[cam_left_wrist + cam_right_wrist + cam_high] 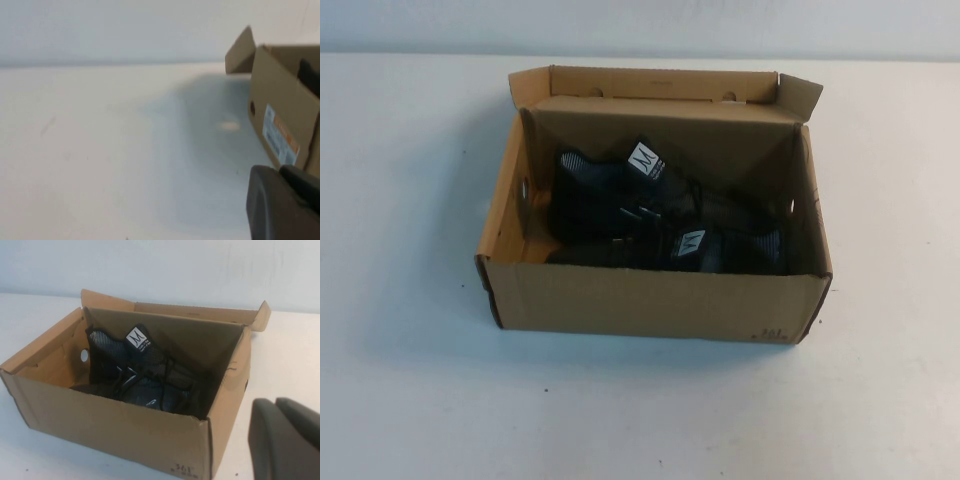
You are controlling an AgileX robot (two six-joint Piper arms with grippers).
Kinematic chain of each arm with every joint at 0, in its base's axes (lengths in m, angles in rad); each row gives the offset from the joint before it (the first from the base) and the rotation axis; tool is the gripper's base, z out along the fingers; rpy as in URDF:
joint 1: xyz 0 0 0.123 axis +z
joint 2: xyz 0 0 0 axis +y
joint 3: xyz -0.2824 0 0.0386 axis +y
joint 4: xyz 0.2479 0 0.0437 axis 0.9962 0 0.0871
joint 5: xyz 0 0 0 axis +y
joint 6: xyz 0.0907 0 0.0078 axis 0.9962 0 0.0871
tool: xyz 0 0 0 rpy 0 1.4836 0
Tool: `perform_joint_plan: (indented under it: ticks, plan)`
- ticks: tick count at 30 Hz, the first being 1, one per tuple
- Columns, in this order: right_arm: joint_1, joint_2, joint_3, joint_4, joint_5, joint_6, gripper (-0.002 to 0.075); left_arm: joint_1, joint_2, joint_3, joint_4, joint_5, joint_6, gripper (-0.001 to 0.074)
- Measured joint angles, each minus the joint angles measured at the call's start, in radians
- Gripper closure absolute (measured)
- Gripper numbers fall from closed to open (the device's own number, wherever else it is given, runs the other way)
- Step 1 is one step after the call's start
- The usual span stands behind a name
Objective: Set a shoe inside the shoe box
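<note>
You've got both shoes (650, 215) in the shoe box (650, 300), "M" tags up, "361" printed on its corner. Left gripper (282, 205) and right gripper (285, 440) closed, empty, off the box sides.

a bare test setup: plain white table (410, 400) against a blank white wall (175, 265).

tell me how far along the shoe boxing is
Done: both black shoes, one behind and one in front, lie inside the shoe box, whose lid flap stands open. In hand: nothing; the left gripper sits shut beside the box's labelled end, the right gripper shut near its front corner. Left: nothing visible, except perhaps closing the lid.
</note>
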Motion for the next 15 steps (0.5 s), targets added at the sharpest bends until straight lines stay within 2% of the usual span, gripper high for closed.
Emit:
perform_joint_plan:
  ticks: [5, 11, 15]
  plan:
    - [0.0, 0.0, 0.0, 0.0, 0.0, 0.0, 0.0742, 0.0, -0.007, 0.086, -0.004, -0.003, 0.0, 0.0736]
    - [0.0, 0.0, 0.0, 0.0, 0.0, 0.0, 0.0742, 0.0, -0.007, 0.091, -0.004, 0.116, 0.004, 0.0736]
    - [0.0, 0.0, 0.0, 0.0, 0.0, 0.0, 0.0742, 0.0, -0.007, 0.092, 0.002, 0.13, 0.042, 0.0736]
